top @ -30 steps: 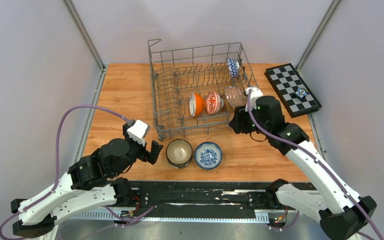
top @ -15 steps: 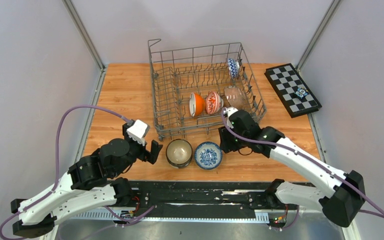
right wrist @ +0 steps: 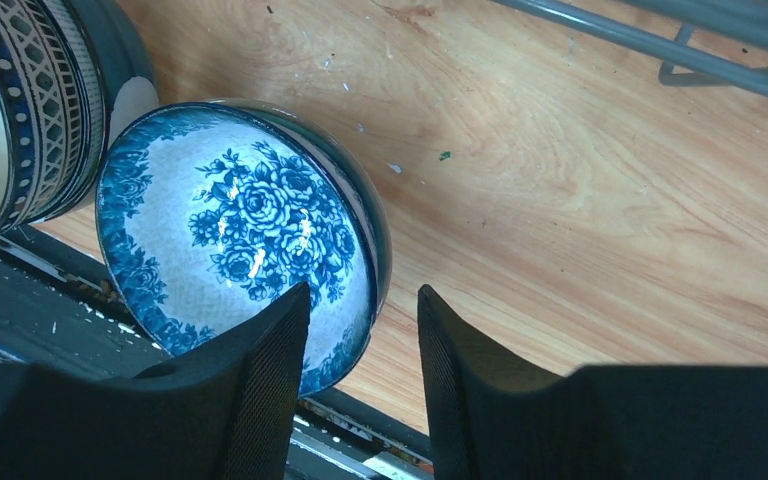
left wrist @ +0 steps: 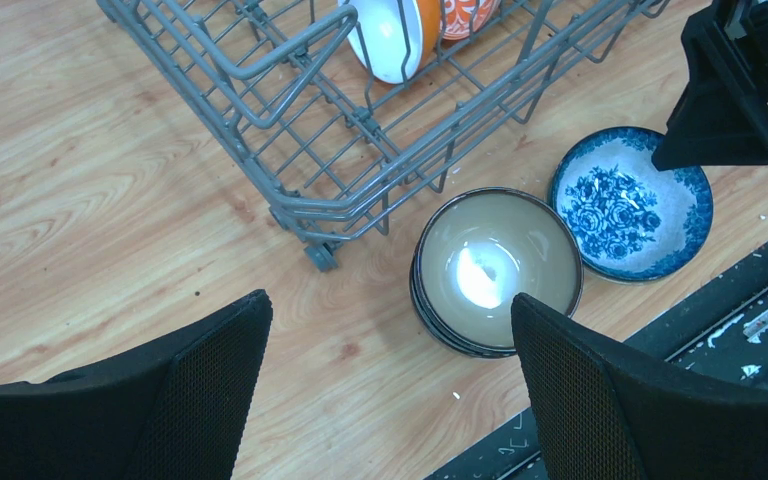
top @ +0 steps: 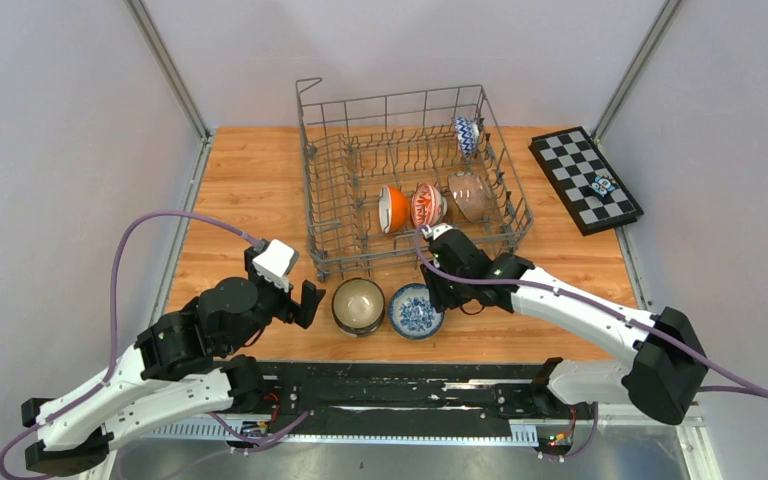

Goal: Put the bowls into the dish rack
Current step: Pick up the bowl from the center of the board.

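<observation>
Between the right gripper's (right wrist: 363, 295) black padded fingers (right wrist: 260, 380) sat the rim of a shallow blue-and-white floral ceramic bowl (right wrist: 240, 215). The jaws stood parted astride it, one finger over the painted inside, the other over bare wood, and no pinch showed. That bowl lay mouth-up on the pale wooden tabletop (top: 250, 190), just in front of the large grey wire dish rack (top: 312, 190) and just beside a dark-rimmed beige ceramic bowl (left wrist: 495, 262). Near the beige bowl the left gripper (left wrist: 390, 310) hovered, spread wide and empty. Inside the rack four bowls stood on edge among the tines: a glossy orange bowl (top: 392, 208), a red-and-white patterned bowl (top: 427, 204), a pale brownish bowl (top: 470, 196), and a blue-and-white zigzag bowl (top: 465, 134) at the far corner. By my reckoning about two thirds of the loading was done. The two bowls on the table remained, the floral one likely next.
</observation>
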Controlling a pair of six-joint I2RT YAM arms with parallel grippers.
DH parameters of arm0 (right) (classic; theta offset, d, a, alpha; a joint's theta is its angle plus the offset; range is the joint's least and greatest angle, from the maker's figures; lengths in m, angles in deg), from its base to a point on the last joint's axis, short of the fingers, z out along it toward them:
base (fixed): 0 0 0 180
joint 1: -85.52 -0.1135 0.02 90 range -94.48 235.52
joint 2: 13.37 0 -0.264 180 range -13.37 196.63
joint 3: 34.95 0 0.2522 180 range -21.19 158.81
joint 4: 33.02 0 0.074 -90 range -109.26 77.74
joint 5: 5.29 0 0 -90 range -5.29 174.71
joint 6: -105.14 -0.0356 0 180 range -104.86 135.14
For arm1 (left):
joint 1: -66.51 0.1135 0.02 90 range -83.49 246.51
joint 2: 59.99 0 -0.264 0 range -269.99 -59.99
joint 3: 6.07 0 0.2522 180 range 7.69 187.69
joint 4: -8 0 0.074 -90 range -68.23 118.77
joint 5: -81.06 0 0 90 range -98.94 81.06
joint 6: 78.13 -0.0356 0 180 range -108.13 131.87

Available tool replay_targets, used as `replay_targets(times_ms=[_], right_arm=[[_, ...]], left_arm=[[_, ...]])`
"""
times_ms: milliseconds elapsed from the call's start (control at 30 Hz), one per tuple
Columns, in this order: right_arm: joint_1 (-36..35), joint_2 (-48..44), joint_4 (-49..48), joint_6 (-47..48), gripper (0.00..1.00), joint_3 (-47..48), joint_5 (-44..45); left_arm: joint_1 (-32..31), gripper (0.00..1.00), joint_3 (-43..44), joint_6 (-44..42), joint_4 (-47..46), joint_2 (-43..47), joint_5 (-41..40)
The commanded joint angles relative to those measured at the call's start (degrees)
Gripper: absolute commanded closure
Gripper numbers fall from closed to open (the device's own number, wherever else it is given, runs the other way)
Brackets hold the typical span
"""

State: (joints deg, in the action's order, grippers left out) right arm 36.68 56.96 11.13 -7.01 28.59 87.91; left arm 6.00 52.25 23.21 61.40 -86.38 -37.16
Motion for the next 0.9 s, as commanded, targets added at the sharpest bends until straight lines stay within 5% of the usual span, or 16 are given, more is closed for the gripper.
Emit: replay_targets(times_ms=[0, 267, 433, 867], right_arm=[[-1.9, 2.7, 0.2, -1.3, 0.55, 0.5, 2.5], [-3.5, 5.0, 0.8, -1.1, 0.68, 1.1, 5.4], [-4.1, 5.2, 1.5, -0.7, 0.96, 1.8, 7.1], [-8.5, 0.1, 6.3, -1.3, 0.97, 5.4, 13.3]], left_arm=[[0.2, 0.09, -0.4, 0.1, 0.2, 0.5, 0.7], [0.2, 0.09, -0.4, 0.1, 0.2, 0.2, 0.9], [0.3, 0.09, -0.4, 0.1, 0.2, 0.2, 0.8], [0.3, 0.09, 1.8, 2.0, 1.5, -1.8, 1.1]])
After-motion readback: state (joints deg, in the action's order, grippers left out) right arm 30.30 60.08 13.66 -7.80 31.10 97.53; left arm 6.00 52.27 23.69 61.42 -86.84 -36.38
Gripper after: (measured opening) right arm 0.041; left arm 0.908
